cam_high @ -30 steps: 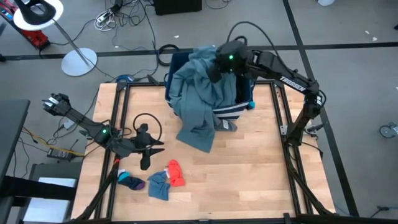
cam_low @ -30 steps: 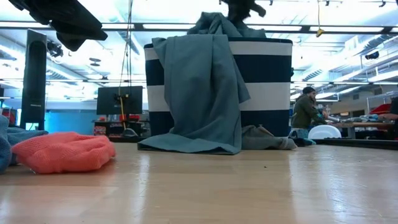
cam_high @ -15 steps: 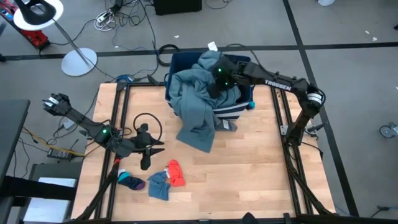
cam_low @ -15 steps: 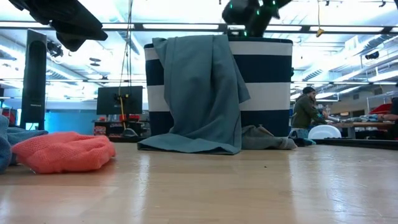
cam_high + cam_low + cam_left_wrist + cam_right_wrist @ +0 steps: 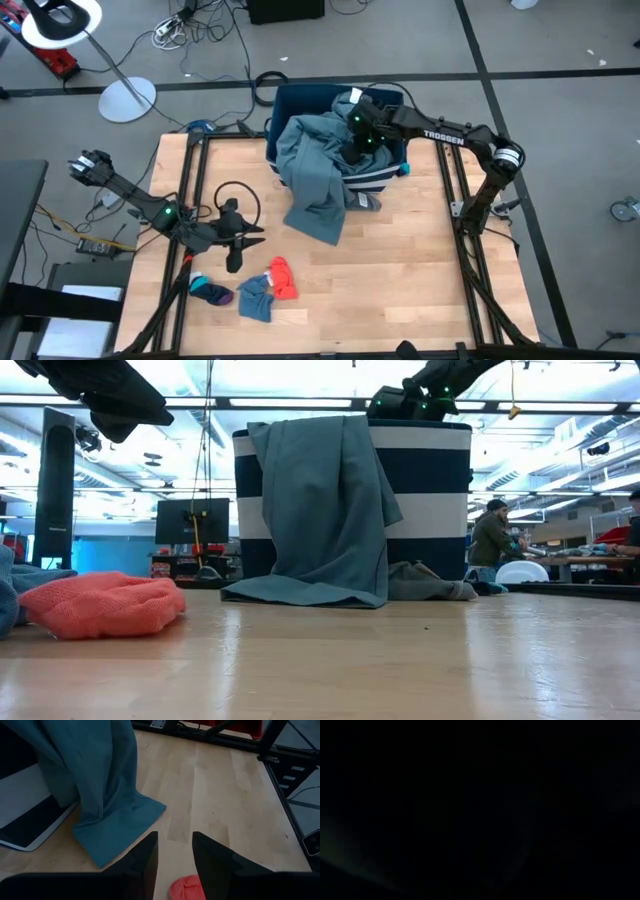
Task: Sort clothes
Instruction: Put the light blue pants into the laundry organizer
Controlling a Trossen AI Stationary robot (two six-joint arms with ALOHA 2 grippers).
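Meanwhile, we cannot tell how the right gripper [image 5: 362, 143] stands inside the striped bin [image 5: 385, 172] at upper centre; lifting could drag out the teal-grey garment [image 5: 318, 175] draped over its rim; left gripper [image 5: 175, 851] idles, fingers apart.

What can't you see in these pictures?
- Right end effector: high view, down inside the bin, fingers hidden among cloth.
- Right wrist view: all dark.
- Bin's contents: low view, hidden by its wall and the teal garment.
- Blue cloth: low view, cut off at the edge.
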